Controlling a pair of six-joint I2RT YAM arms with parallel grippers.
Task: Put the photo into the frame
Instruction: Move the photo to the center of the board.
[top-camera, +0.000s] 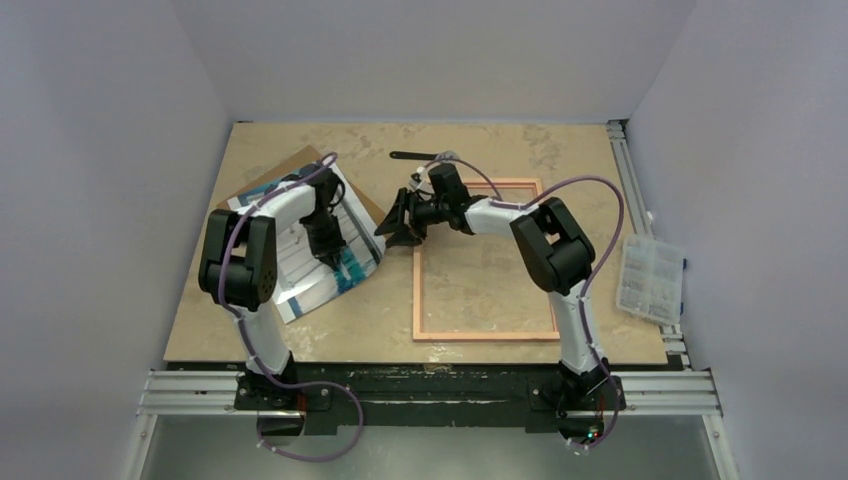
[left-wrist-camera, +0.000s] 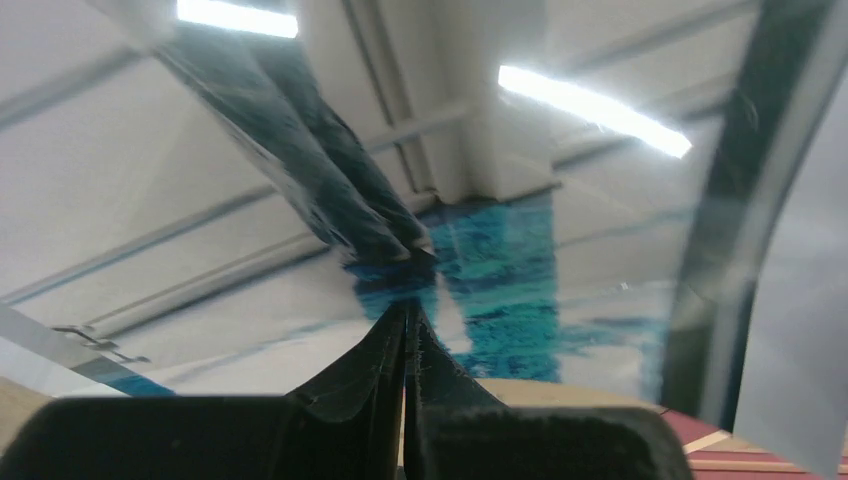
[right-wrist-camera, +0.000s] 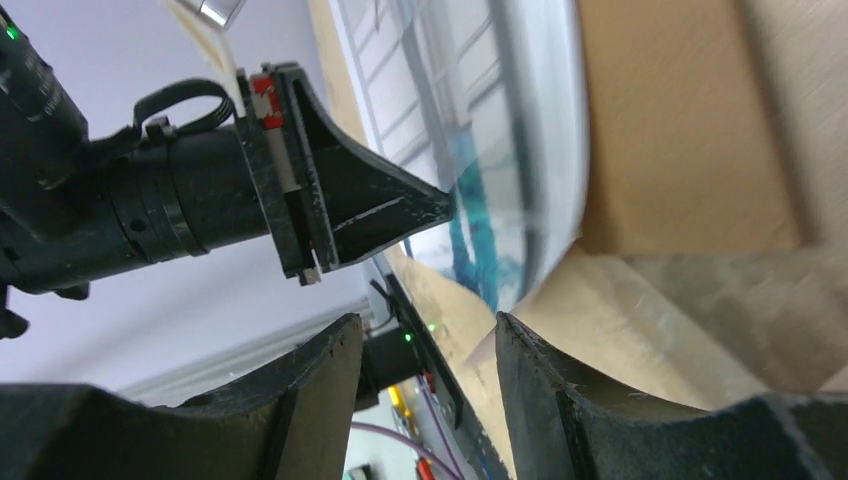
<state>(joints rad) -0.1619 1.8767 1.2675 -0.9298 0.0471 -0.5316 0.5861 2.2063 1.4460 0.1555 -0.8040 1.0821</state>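
Top external: closed left gripper (top-camera: 335, 256) touches diagonally lying photo (top-camera: 300, 288); right gripper (top-camera: 396, 228) spread, empty.

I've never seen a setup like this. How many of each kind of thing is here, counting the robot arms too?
Robot arms: 2
Photo: 1
Picture frame: 1
Brown board: 1
Black strip: 1
Clear plastic box: 1
Total: 7

photo (top-camera: 305, 282) partly under left arm (top-camera: 250, 250), board (top-camera: 285, 168) mostly covered
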